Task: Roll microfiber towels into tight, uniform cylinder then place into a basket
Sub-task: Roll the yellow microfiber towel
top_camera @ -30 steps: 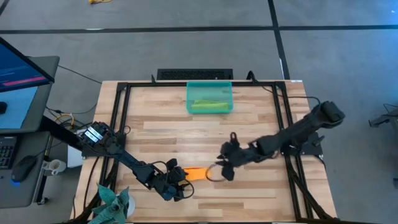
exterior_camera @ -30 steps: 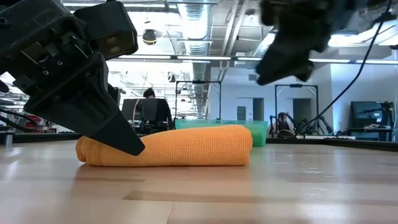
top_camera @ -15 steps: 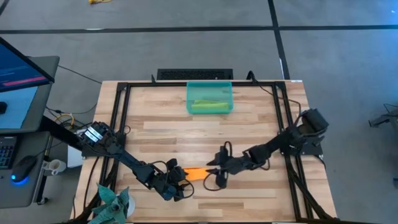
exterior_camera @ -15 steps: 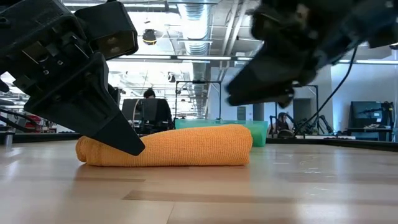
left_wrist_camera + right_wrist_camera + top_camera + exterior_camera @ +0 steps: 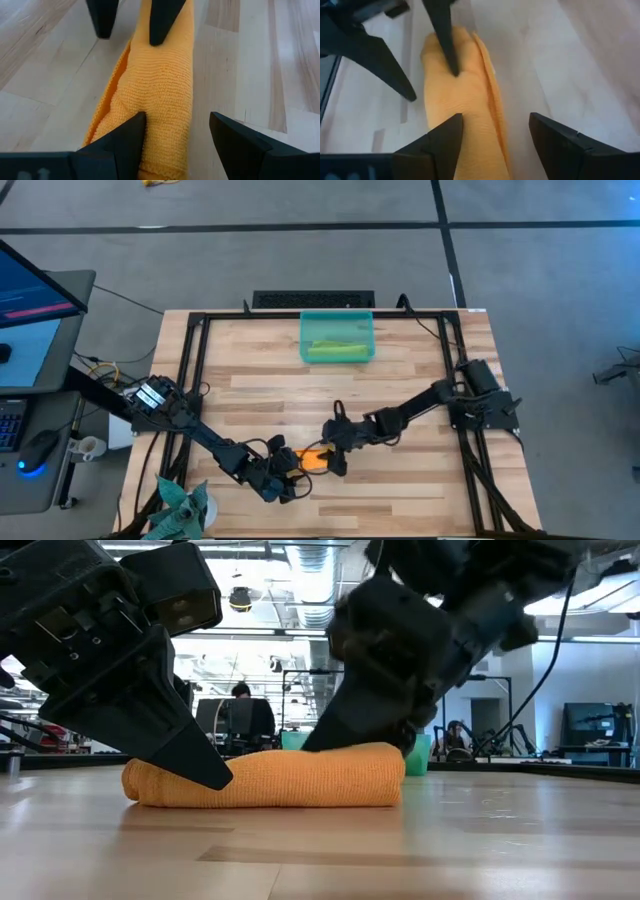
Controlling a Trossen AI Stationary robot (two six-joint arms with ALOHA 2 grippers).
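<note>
From above, your left tool [image 5: 287, 480] and right tool [image 5: 335, 458] hide most of the orange towel [image 5: 313, 459]; the green towel [image 5: 338, 350] lies in the basket [image 5: 304, 338]. At surface level, both straddle the roll's ends. Each wrist shows spread fingers, ungripped.

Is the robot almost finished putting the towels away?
About halfway. The green towel already lies rolled in the basket. The orange towel is rolled but lies on the table; the left gripper and right gripper stand open around its two ends. It has yet to be lifted into the basket.
</note>
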